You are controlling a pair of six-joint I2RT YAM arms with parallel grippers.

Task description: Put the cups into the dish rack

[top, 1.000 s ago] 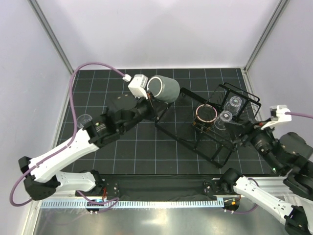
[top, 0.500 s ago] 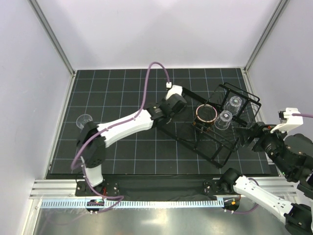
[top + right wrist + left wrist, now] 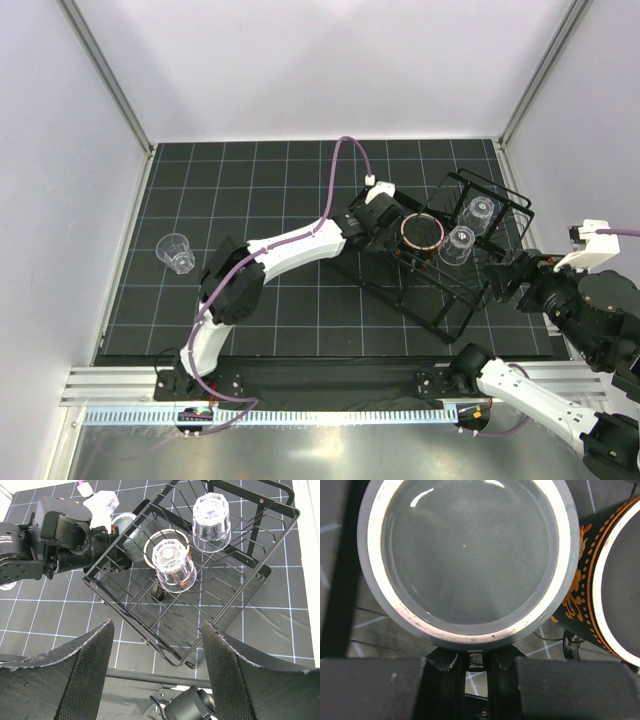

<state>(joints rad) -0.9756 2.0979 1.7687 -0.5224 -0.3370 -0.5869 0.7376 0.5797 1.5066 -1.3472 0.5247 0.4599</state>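
My left gripper [image 3: 385, 215] is shut on a grey cup [image 3: 467, 555] and holds it over the left end of the black wire dish rack [image 3: 400, 302], right beside the black printed mug [image 3: 422, 232]. The left wrist view shows the cup's round base and the mug [image 3: 580, 587] at its right. Two clear tumblers [image 3: 480, 212] [image 3: 461, 242] stand upside down in the rack. Another clear tumbler [image 3: 176, 252] lies on the mat far left. My right gripper [image 3: 156, 625] is open and empty, off the rack's near right corner.
The rack [image 3: 131, 621] lies at an angle on the black gridded mat [image 3: 260, 180]. White walls close in the mat at the back and sides. The left arm stretches from the near left across to the rack.
My left arm has carried the grey cup to the right, from left of the rack to beside the black mug. My right gripper has drawn back from the rack's right side.
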